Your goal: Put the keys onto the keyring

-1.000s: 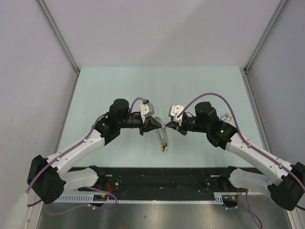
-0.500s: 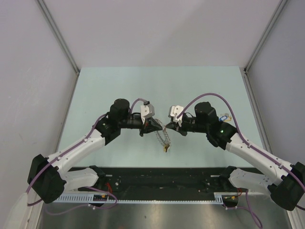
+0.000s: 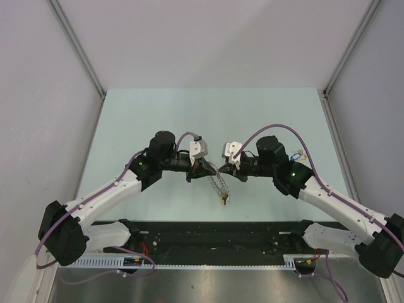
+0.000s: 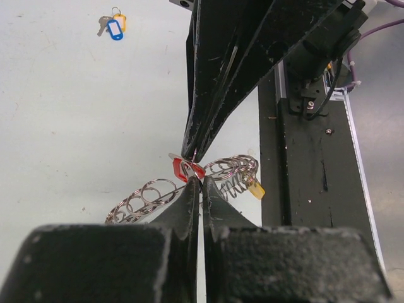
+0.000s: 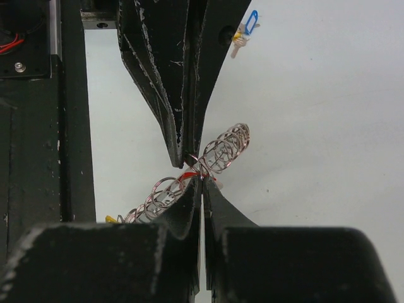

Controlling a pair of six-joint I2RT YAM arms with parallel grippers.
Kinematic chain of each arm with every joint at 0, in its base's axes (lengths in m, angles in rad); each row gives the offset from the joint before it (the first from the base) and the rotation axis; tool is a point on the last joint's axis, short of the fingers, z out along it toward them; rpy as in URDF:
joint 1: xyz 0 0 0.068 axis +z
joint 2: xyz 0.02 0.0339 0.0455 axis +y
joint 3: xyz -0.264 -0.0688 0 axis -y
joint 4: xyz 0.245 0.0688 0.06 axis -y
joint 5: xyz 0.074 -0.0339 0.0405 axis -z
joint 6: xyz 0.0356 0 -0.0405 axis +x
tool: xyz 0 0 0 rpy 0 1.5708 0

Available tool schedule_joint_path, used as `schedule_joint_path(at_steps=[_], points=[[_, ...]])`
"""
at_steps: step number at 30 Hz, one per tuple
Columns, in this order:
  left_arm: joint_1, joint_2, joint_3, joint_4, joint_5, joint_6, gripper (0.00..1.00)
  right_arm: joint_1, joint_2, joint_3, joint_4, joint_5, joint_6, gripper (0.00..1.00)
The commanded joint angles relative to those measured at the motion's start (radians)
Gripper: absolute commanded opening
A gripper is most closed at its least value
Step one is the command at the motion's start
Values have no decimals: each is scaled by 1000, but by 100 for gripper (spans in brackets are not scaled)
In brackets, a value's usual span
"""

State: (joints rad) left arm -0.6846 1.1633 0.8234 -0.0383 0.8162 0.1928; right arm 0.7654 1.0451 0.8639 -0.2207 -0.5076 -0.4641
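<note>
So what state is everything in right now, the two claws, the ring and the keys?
Left gripper: shut, tips at the keyring.
Right gripper: shut, tips at the keyring too.
Keyring: pinched mid-length, both ends trailing.
Red key: at the pinch point.
Yellow key: at keyring's end, seemingly attached.
Loose blue and yellow keys: lying apart, off keyring.

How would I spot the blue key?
On the pale green table, look just outside the right arm's elbow. The blue key lies loose there, away from the silvery keyring; its plastic head is blue, the key beside it yellow.
</note>
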Motion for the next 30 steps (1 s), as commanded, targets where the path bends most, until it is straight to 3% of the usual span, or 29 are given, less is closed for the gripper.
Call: schedule_joint_path(at_steps=[1,12,30], points=[[-30,-4,51,21,78,16,0,15,6,11,86,-23,-4,0],[-23,-56,26,100,-78,-76,0,17,10,9,43,-3,-54,0],[-7,-71,19,100,-75,-59,0,-51,24,11,63,17,22,0]])
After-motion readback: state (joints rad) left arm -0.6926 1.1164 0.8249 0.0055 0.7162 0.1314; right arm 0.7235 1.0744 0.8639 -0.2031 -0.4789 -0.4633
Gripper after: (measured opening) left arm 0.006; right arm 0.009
